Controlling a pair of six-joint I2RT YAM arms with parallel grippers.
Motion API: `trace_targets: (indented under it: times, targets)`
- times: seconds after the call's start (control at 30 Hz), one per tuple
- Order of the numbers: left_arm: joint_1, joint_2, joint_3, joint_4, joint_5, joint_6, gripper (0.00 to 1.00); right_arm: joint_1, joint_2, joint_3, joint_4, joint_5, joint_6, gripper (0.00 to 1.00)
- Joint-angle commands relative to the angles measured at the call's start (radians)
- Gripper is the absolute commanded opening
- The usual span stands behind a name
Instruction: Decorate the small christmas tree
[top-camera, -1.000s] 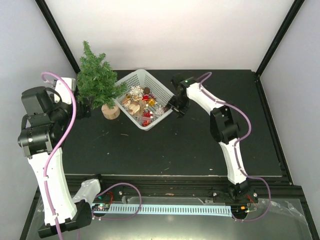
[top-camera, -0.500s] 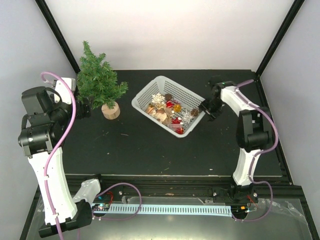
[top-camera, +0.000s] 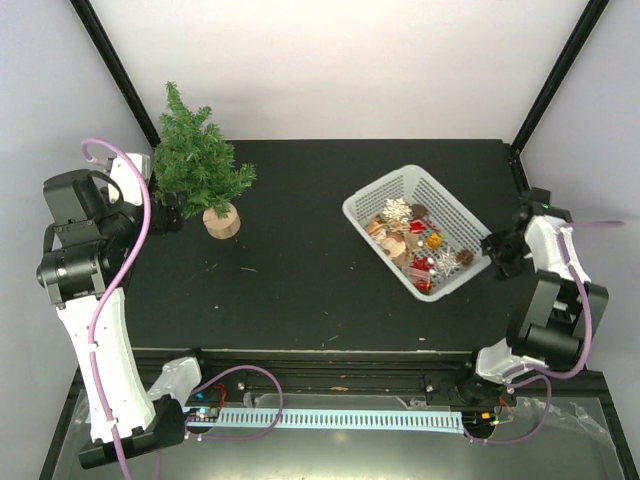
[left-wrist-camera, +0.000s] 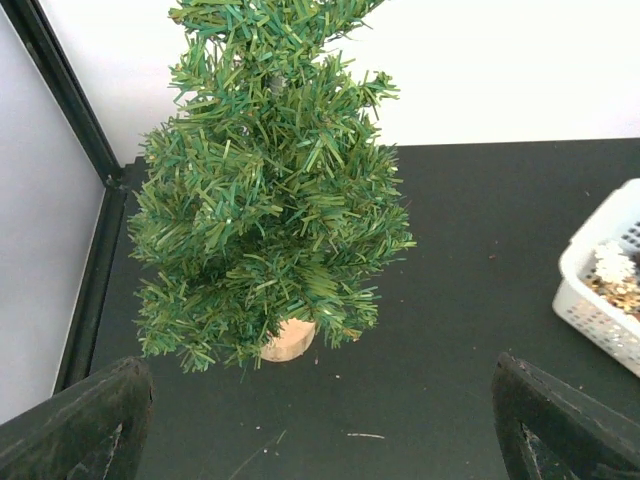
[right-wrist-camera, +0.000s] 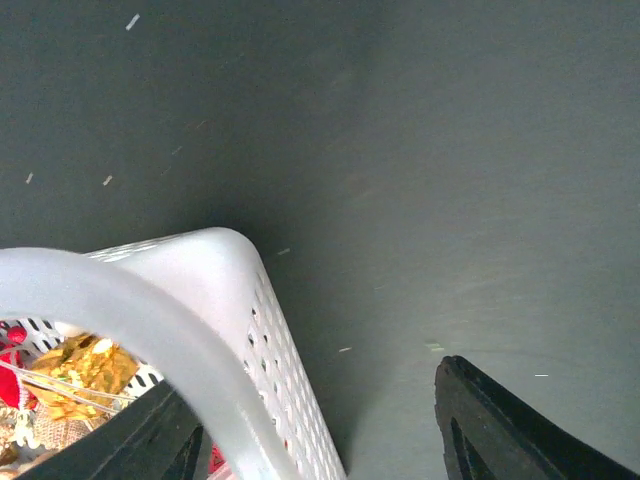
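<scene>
The tree (top-camera: 195, 160) stood upright on its wooden stump in the far left corner of the black surface (top-camera: 300, 270), bare of any decoration, so by my reckoning the job had not begun. My left claw (left-wrist-camera: 318, 375) hung just left of the tree well above trunk height, fingers spread wide and holding nothing, probably posted there to steady the tree or take a trinket. Well to the right of the tree and nearer to me lay the white basket (top-camera: 380, 186) of ornaments (top-camera: 410, 240). My right claw (right-wrist-camera: 318, 385) straddled the basket corner farthest from the tree, one finger inside the rim and one outside. It was spread, not pinching the wall, a hold better suited to towing than lifting. A white wall (top-camera: 330, 70) and black frame posts (top-camera: 110, 60) closed in behind the tree.
</scene>
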Motion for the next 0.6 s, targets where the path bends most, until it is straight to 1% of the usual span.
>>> trace_targets:
  times: [0.0,0.1,0.17,0.3,0.4,0.43,0.53,0.57]
  targets:
    - [0.014,0.015,0.012,0.009,0.021,-0.020,0.92,-0.117,-0.127,-0.049,-0.072,0.093,-0.095,0.60]
    - [0.018,0.026,0.020,0.010,0.023,-0.022,0.92,-0.178,-0.182,-0.070,-0.145,0.165,-0.117,0.61]
    - [0.021,0.031,0.020,0.012,0.029,-0.026,0.92,-0.209,-0.224,-0.114,-0.158,0.171,-0.114,0.61]
    - [0.023,0.035,0.031,0.005,0.039,-0.022,0.92,-0.213,-0.267,-0.126,-0.159,0.173,-0.121,0.63]
    - [0.022,0.039,0.032,-0.003,0.041,-0.013,0.92,-0.166,-0.274,-0.088,-0.145,0.133,-0.131,0.68]
    - [0.023,0.041,0.027,-0.002,0.043,-0.013,0.92,-0.141,-0.269,-0.081,-0.118,0.088,-0.142,0.69]
    - [0.025,0.045,0.019,0.000,0.056,-0.021,0.92,-0.099,-0.284,-0.061,-0.111,0.031,-0.108,0.73]
    - [0.026,0.048,0.021,0.000,0.059,-0.022,0.92,-0.074,-0.283,-0.034,-0.119,0.033,-0.102,0.74]
